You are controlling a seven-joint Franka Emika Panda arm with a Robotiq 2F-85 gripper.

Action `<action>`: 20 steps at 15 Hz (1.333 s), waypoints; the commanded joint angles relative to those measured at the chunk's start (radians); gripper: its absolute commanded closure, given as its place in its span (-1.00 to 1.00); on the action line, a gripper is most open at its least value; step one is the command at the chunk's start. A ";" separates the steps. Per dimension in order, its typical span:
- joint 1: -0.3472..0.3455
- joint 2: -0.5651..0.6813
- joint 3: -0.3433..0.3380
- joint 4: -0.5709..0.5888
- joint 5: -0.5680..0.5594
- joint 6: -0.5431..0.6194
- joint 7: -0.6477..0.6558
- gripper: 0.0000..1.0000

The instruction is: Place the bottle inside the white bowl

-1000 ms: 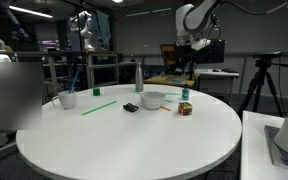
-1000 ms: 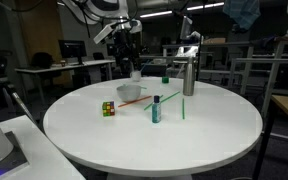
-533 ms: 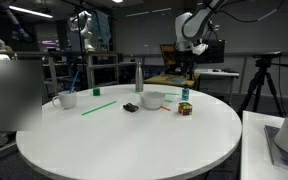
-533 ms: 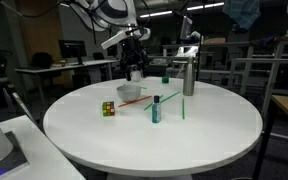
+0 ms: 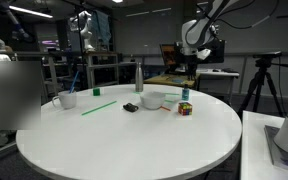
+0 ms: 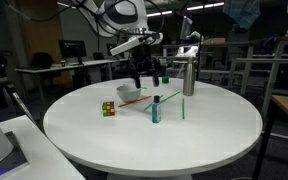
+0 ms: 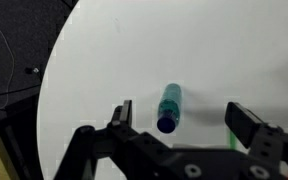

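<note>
Blue-capped bottle (image 6: 156, 108) stands upright on the white table (image 6: 204, 130), centre of frame, just right of the white bowl (image 6: 130, 93) and not touching it. Gripper (image 6: 147, 75) hangs in the air above both, jaws spread wide, holding nothing. Wrist view shows the bottle (image 7: 169, 108) mid-frame between the two fingers (image 7: 122, 112), clear of each.

Looking down from the wrist: the gripper (image 7: 179, 110) hangs over the white counter (image 7: 104, 60), jaws spread wide. Framed in the gap between them is the bottle (image 7: 170, 102), teal-green with its darker end nearest the lower edge, touching neither jaw. A thin green strip (image 7: 231, 141) peeks out beside the jaw on the picture's right. Beyond the counter's curved rim lies dark floor (image 7: 14, 40).
</note>
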 commanded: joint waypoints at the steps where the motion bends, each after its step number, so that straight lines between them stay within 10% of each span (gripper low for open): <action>1: -0.023 0.057 0.016 0.044 0.131 0.076 -0.131 -1.00; 8: -0.056 0.120 0.057 0.073 0.383 0.090 -0.366 -1.00; 20: -0.112 0.167 0.063 0.096 0.394 0.086 -0.479 -1.00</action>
